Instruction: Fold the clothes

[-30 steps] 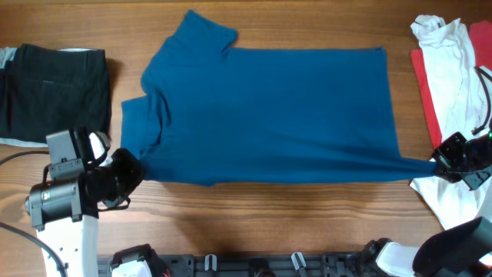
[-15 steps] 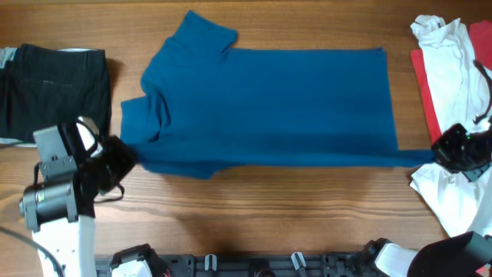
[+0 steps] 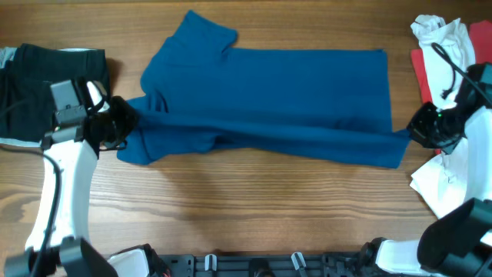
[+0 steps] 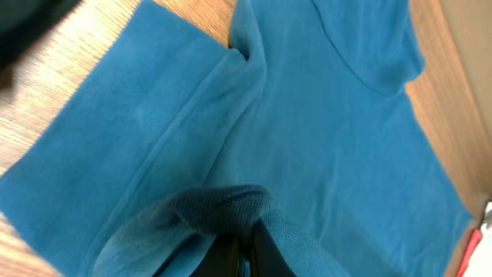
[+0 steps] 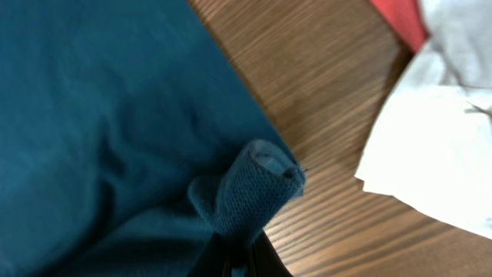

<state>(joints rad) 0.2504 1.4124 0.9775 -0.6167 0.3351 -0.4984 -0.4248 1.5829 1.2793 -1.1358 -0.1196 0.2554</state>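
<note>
Blue shirt (image 3: pixel 277 85) lies mid-counter (image 3: pixel 269 208), near hem raised. Left gripper (image 3: pixel 123 129) at 9 o'clock and right gripper (image 3: pixel 411 132) at 3 o'clock each pinch a hem corner. Risk: if you advance unevenly, the fold skews, and a thin pinch could slip.

Left gripper (image 4: pixel 240 258) and right gripper (image 5: pixel 244 260): fingertips buried in pinched folds of shirt (image 3: pixel 269 85). Black garment (image 3: pixel 46 85) cut by the overhead's left edge; white garment (image 3: pixel 442 38) and red garment (image 3: pixel 424 77) by its right edge. Left-wrist top-left corner: dark blur (image 4: pixel 23 23).
</note>
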